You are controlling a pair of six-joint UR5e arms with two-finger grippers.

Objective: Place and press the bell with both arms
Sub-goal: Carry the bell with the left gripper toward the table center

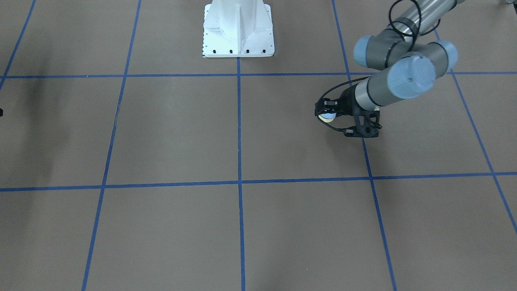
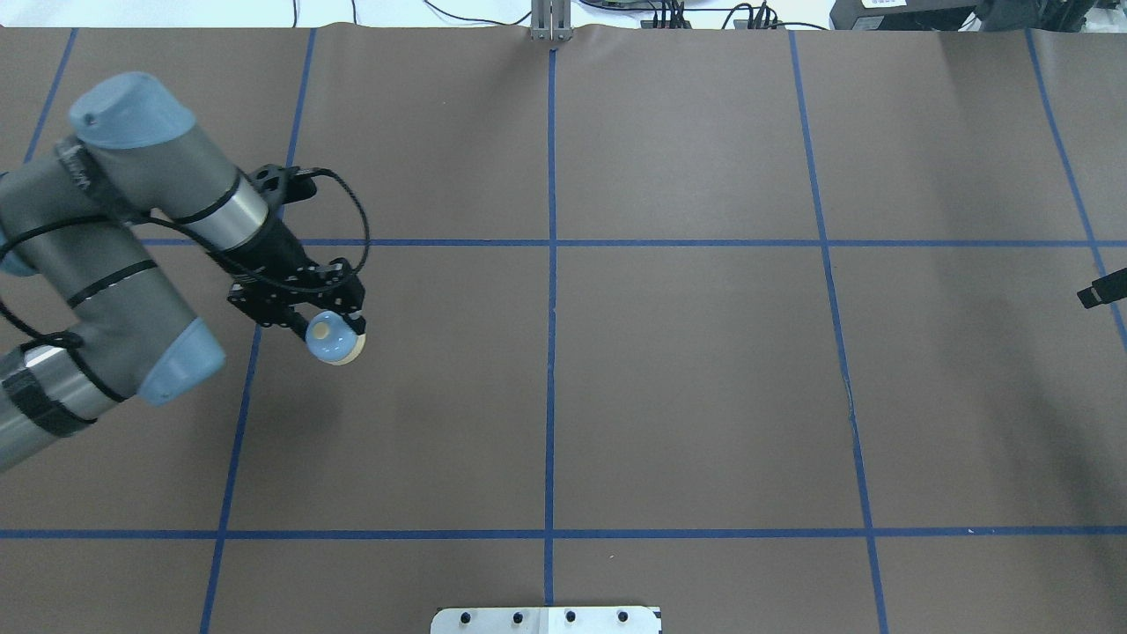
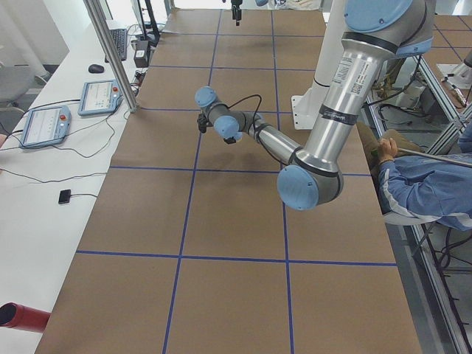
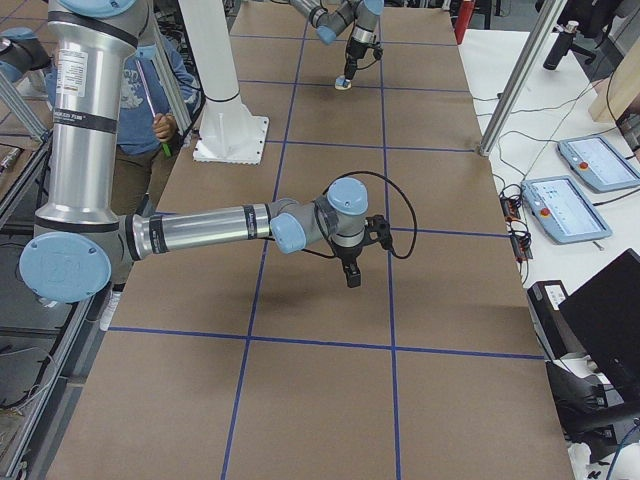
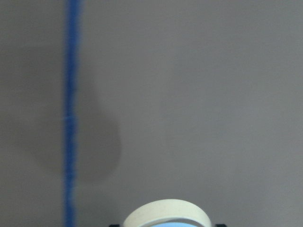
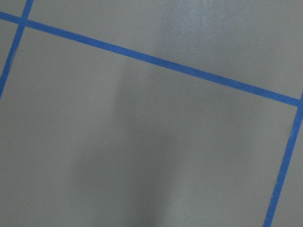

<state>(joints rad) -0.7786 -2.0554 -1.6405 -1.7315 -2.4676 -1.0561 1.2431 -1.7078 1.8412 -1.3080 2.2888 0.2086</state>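
Observation:
The light-blue bell (image 2: 335, 340) with its cream button on top is held in my left gripper (image 2: 337, 329), whose black fingers are shut on its sides. It hangs over the brown table left of centre, just right of a blue tape line, and seems slightly above the surface. In the front view the bell (image 1: 326, 117) peeks out under the left gripper (image 1: 325, 114). The left wrist view shows only its cream base ring (image 5: 166, 213) at the bottom edge. My right gripper (image 2: 1102, 291) is over the table, empty; whether its jaws are open or closed is unclear.
The white bolted pedestal (image 1: 238, 30) stands at the robot's side of the table. Blue tape lines (image 2: 551, 352) divide the brown table into squares. A seated person (image 3: 420, 184) and control pendants (image 3: 44, 122) are beside the table.

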